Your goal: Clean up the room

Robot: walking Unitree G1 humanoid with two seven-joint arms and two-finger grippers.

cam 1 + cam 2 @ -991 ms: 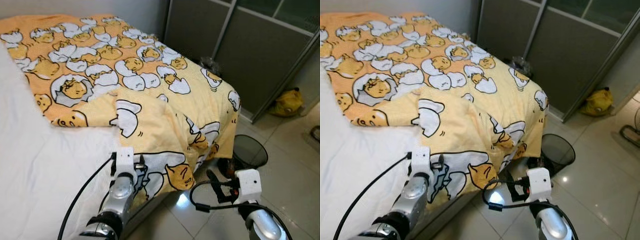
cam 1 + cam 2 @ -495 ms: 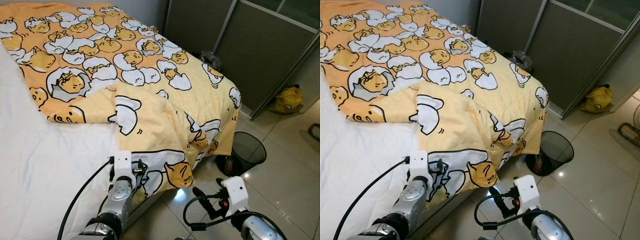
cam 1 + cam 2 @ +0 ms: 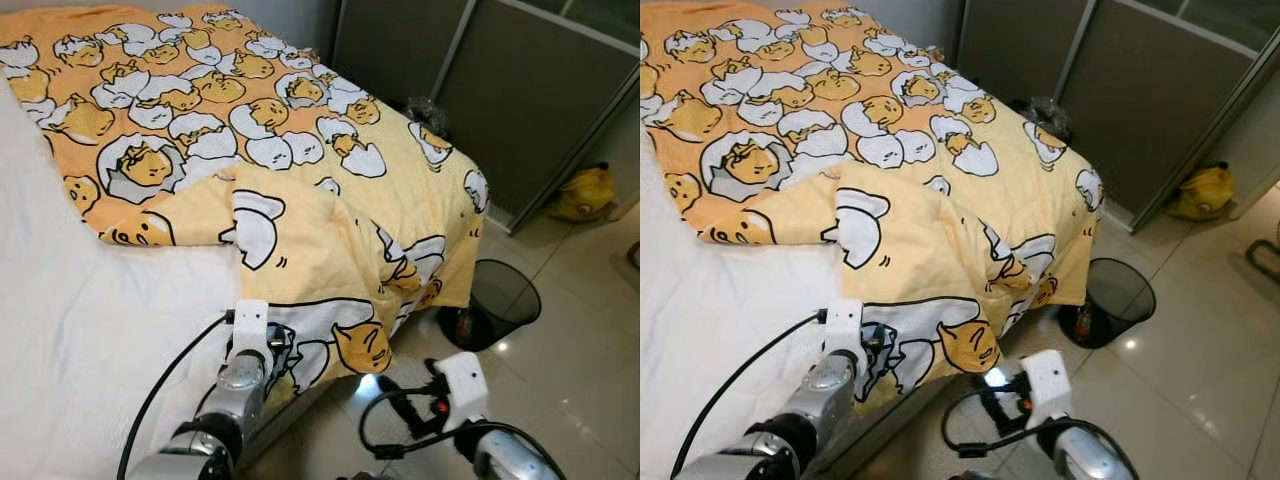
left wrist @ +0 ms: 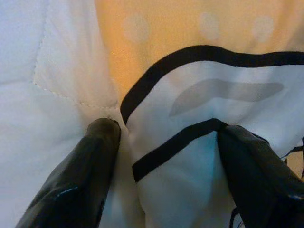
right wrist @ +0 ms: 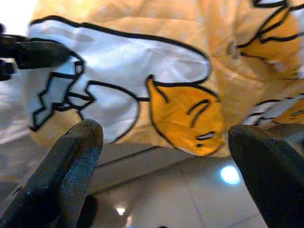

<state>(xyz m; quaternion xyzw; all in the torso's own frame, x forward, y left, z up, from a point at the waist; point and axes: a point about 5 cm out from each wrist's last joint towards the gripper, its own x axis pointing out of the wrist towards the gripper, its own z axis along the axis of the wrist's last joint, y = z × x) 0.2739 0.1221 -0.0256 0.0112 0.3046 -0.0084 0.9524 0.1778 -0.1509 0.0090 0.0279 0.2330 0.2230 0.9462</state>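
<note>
a bed (image 3: 80,330) with a white sheet takes up the left of the room, its far end near a pale wall (image 3: 290,15). grey sliding wardrobe doors (image 3: 520,110) with pale metal frames run along the right, and the floor (image 3: 590,330) is glossy light tile that throws back bright spots of light. a black mesh bin (image 3: 503,300) stands on the tiles by the bed's corner, and a yellow bag (image 3: 585,192) sits at the foot of the doors.

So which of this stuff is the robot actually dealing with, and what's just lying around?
Job in hand:
- yellow egg-print blanket, rumpled
- white bed sheet
- left gripper, fingers open at the blanket's edge
- right gripper, open, low beside the bed

Lying about:
- black wastebasket
- yellow bag by the closet doors
</note>
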